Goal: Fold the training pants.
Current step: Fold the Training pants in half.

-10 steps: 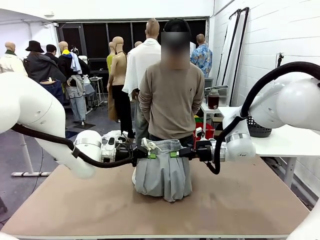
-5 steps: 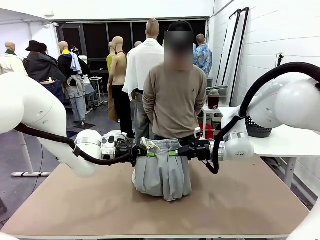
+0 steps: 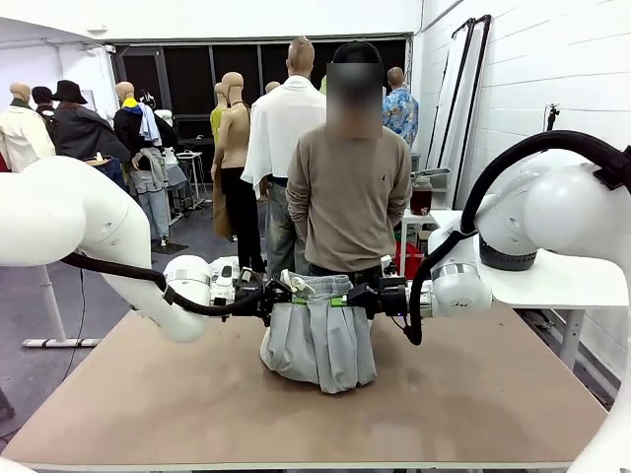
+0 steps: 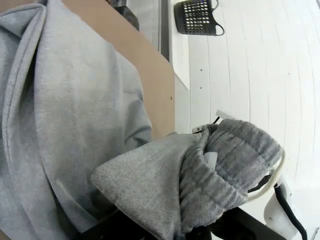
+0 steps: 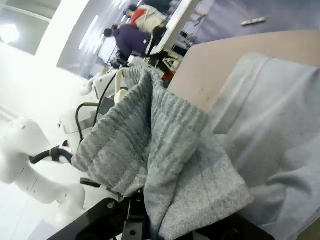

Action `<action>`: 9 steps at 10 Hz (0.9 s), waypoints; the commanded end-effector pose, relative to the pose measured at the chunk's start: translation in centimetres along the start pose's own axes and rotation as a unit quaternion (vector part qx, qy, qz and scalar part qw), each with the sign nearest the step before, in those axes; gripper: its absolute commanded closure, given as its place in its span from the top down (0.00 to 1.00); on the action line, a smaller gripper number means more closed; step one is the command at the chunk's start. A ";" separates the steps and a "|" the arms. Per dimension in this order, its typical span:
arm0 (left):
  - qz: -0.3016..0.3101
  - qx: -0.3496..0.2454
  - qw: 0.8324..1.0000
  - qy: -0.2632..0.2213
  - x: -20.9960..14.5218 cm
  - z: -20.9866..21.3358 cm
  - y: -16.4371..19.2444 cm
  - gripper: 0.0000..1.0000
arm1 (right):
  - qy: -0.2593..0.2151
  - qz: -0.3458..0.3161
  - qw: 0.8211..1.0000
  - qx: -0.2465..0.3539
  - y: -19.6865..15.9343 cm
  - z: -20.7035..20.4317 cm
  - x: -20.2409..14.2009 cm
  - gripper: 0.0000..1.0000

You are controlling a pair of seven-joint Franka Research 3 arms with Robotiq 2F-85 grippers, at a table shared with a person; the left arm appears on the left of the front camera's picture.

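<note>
The light grey training pants hang by their gathered waistband above the middle of the table, lower part bunched on the board. My left gripper is shut on the waistband's left end and my right gripper is shut on its right end, both held level and close together. In the left wrist view the ribbed waistband with a white drawstring is pinched at the bottom edge, and loose grey cloth falls away to the left. Folds of waistband drape over the fingers in the right wrist view.
A person stands at the table's far edge, right behind the pants, hands out of sight. The brown table has bare room left, right and in front. A black perforated basket sits on a white side table at right.
Both grippers have carried the waistband slightly toward the far edge and the pants' hanging part has shifted with them. The grips have not changed.
</note>
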State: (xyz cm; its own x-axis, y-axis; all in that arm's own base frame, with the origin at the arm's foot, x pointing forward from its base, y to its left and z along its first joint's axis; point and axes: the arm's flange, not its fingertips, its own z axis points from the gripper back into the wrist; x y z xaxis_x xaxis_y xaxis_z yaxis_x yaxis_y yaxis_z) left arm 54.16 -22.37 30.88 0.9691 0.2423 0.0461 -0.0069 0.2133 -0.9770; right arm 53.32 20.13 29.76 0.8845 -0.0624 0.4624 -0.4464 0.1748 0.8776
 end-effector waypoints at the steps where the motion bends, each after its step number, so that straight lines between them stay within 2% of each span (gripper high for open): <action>1: 0.045 0.035 0.998 -0.022 2.7 0.9 0.7 0.00 | -0.010 -0.045 0.999 -0.023 -2.0 0.3 0.5 0.00; 4: 0.083 0.063 0.994 -0.003 3.5 0.8 1.9 0.00 | -0.004 -0.077 0.996 -0.051 -4.3 0.3 0.9 0.00; 9: 0.137 0.077 0.987 -0.015 5.0 0.1 4.2 0.00 | -0.021 -0.108 0.991 -0.081 -6.5 1.3 1.5 0.00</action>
State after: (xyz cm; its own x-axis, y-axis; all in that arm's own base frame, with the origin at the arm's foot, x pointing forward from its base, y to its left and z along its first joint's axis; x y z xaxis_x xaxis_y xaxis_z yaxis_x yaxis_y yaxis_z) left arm 57.16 -22.55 27.21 0.9441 0.2676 -0.1926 -0.2597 0.2436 -0.9345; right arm 56.04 19.93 25.27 0.9481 -0.1180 0.2953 -0.2590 0.2521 0.9324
